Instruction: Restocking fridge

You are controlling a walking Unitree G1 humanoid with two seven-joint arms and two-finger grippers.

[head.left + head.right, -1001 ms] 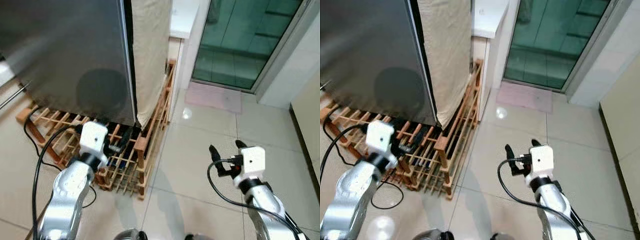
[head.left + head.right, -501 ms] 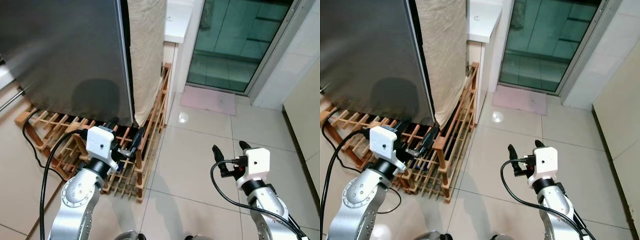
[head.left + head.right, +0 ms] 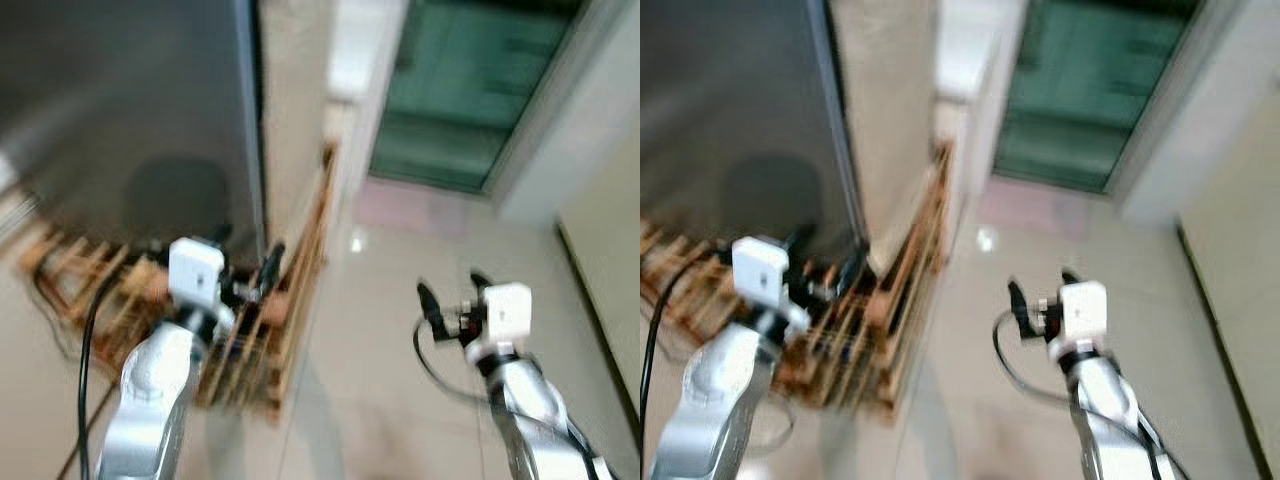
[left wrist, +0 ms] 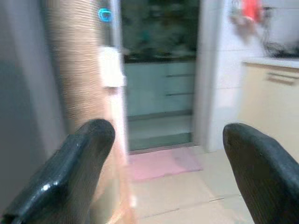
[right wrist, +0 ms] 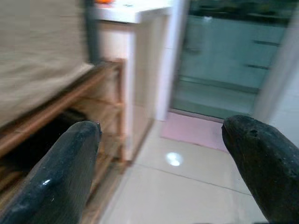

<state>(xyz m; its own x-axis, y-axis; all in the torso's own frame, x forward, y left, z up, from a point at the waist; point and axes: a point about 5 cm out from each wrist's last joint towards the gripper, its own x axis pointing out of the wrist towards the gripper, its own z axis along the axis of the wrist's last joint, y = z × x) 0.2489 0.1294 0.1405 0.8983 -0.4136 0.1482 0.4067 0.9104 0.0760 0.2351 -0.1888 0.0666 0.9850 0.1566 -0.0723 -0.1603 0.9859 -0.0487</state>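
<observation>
Fridge [image 3: 120, 110]: a tall dark grey cabinet at the left of the head views, door closed, standing on a low wooden rack [image 3: 255, 330] that rests on the tiled floor [image 3: 390, 300]. Both head views are blurred. A beige cloth [image 3: 295, 110] hangs down the fridge's right side, its lower edge reaching the rack. A white cabinet [image 3: 965, 60] stands just beyond the cloth, next to a green glass door [image 3: 460, 90]; a pink mat [image 3: 400, 205] lies on the floor in front of that door. A black cable [image 3: 90, 340] runs along the left arm. Left gripper [image 3: 245, 272]: raised in front of the fridge's lower right corner, above the rack, fingers spread, nothing between them. In the left wrist view the two black fingers [image 4: 70, 172] stand wide apart, with the cloth, the glass door and the mat beyond them. Right gripper [image 3: 452, 292]: held over bare floor, well apart from the fridge, fingers spread and empty. In the right wrist view its fingers [image 5: 65, 172] frame the rack, the white cabinet and the mat.
</observation>
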